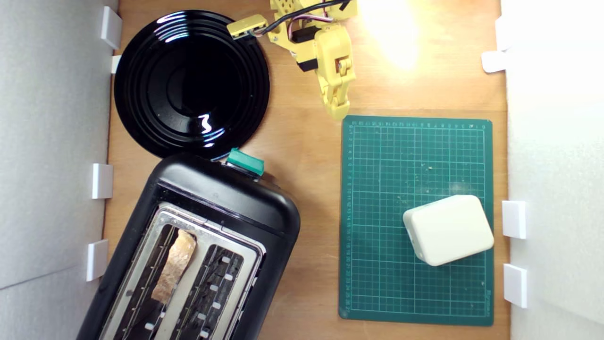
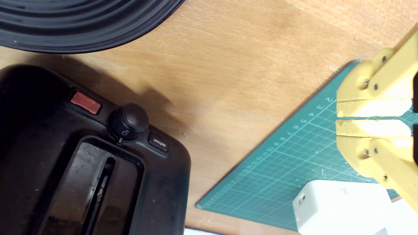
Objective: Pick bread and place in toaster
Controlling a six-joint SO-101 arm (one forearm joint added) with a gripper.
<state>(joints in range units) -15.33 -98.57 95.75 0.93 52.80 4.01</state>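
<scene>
bread sits in toaster slot; light, crumbly, i'd grip its crust; gripper nearly closed, empty.

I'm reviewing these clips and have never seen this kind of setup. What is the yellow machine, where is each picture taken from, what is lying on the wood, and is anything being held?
The yellow machine is a small robot arm; its end effector is a two-fingered claw. One picture looks straight down from overhead; the other comes from a camera on the arm's wrist, showing the claw's fingers nearly together with nothing between them. On the wooden table are a black plate, a black toaster, and a green cutting mat carrying a white block. The bread already sits in the toaster's slot nearer the overhead picture's left. Nothing is held.
</scene>
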